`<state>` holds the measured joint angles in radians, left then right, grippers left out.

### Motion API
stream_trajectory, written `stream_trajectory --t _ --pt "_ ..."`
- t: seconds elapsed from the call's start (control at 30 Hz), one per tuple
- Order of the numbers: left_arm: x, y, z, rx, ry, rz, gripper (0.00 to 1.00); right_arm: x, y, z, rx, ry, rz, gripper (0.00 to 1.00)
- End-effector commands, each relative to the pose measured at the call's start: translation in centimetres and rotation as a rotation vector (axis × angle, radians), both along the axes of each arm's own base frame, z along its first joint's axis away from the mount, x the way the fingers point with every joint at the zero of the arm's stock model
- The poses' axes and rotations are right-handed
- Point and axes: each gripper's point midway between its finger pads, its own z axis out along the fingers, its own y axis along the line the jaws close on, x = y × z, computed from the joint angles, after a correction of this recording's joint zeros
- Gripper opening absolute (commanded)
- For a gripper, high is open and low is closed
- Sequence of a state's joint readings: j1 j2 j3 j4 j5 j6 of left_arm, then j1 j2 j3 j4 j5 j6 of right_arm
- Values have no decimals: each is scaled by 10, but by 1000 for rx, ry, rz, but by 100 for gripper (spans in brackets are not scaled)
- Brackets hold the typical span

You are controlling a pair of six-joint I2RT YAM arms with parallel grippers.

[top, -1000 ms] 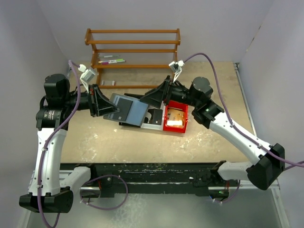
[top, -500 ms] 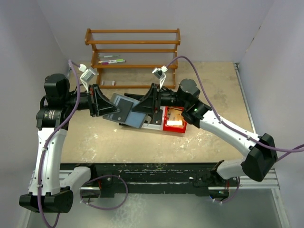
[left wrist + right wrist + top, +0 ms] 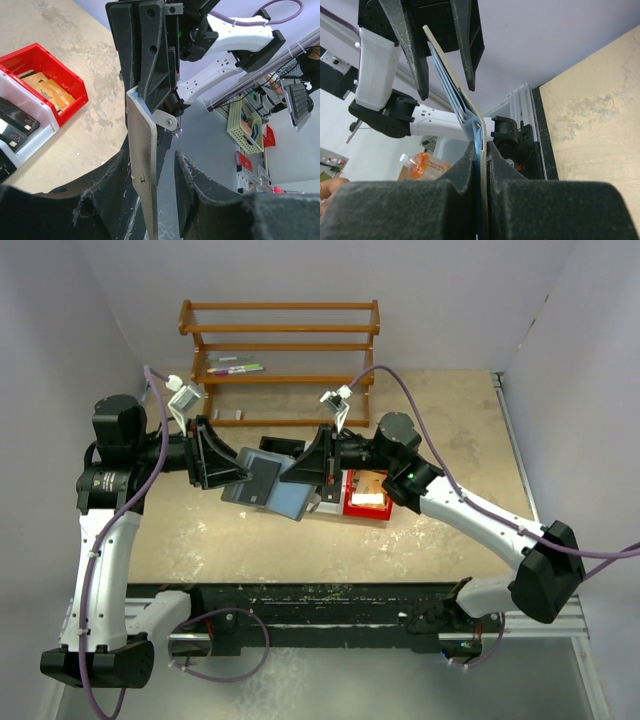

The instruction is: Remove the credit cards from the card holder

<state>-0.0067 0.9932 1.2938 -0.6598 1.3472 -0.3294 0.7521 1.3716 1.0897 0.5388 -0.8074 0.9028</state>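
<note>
Right end effector (image 3: 481, 145): pinching card holder (image 3: 268, 485) edge. Left end effector (image 3: 152, 165): spread, holder's other panel between its fingers.

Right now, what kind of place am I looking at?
Probably a robotics lab work cell: plain walls box in the table, and a perforated storage panel shows in the room beyond.

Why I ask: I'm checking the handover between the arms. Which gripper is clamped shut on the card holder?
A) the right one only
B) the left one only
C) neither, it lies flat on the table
A: in the right wrist view the right gripper is pinched shut on the edge of the card holder, while the left gripper stands apart around it with a visible gap.
</note>
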Motion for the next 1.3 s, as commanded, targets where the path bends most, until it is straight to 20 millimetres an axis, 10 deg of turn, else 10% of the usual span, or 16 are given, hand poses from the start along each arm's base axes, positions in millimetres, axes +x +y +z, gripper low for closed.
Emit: stream_trajectory --t 0.0,1.27 --pt "-9 0 6 -7 -64 -35 45 -11 -10 29 74 -73 20 0" --pt "-5 -1 3 -23 -34 -51 4 1 -23 13 32 -87 -21 0"
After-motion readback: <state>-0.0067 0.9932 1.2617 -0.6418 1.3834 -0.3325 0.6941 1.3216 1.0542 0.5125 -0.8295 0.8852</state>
